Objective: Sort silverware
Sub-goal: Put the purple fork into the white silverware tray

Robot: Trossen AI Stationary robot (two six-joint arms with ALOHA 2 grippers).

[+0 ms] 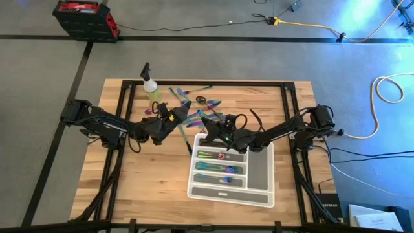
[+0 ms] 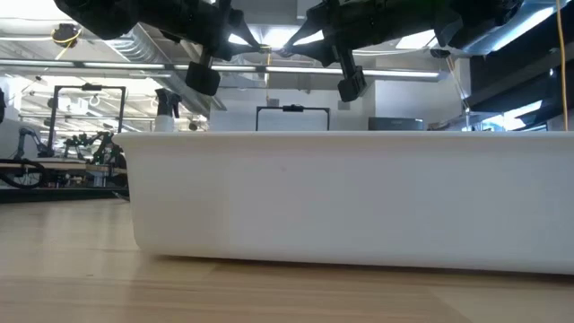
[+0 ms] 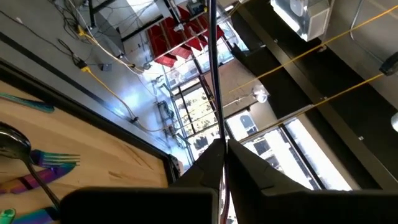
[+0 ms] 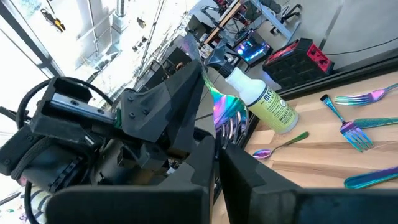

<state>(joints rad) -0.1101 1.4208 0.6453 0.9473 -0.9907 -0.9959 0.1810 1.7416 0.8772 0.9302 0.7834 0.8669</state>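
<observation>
Several sorted pieces [image 1: 217, 169] fill the tray [image 1: 229, 199] nearest. Beyond it, the left gripper [image 3: 222, 146] clamps an iridescent piece [image 4: 225, 111]. The right gripper [image 4: 217, 149] has its jaws together on it, likely a handover. Loose silverware [image 1: 194, 98] waits farther back.

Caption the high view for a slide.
Both grippers, left and right, shut beside scattered silverware above the tray.
</observation>
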